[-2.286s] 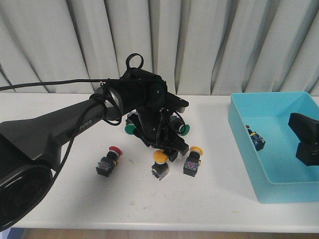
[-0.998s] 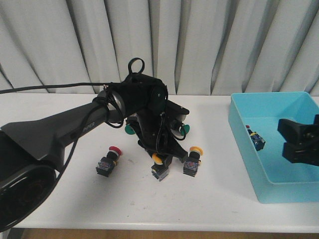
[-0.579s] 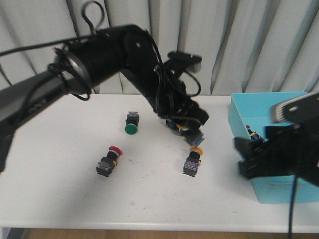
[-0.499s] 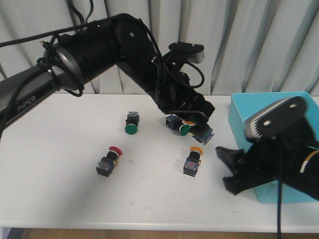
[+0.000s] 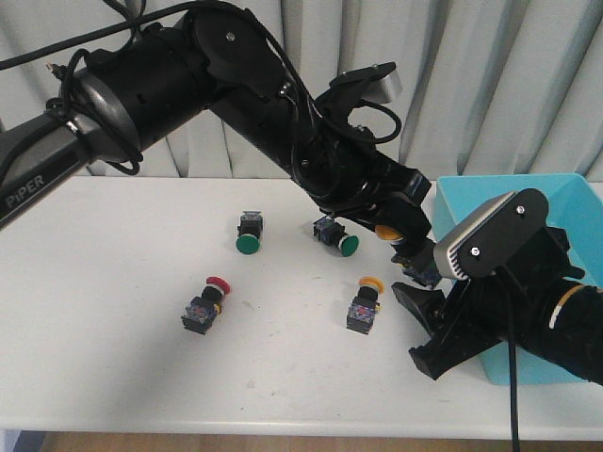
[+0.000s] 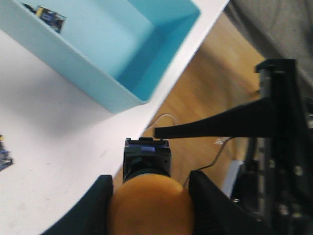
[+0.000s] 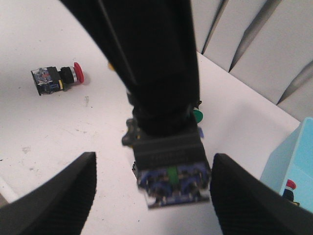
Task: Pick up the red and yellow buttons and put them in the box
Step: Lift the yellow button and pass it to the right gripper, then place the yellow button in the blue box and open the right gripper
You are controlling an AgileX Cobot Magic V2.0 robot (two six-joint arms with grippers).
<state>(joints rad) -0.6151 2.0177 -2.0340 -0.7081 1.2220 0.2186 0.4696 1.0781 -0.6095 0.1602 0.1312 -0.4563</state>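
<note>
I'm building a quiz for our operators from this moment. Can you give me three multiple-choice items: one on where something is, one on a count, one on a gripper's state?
1. Where is the yellow button nearest the box?
A. Lying inside the box
B. Held off the table in the left gripper
C. On the table, touching the red button

2. How many green-capped buttons lie on the table?
A. One
B. Four
C. Two

3. What state is the right gripper in?
A. Open and not gripping
B. Shut on a red button
C. Shut on the box wall

Answers:
1 B: the left gripper clamps the yellow button in the air, short of the box.
2 C: two green-capped buttons lie on the table.
3 A: the right gripper has its fingers spread with the yellow button's base between them, not gripped.
</note>
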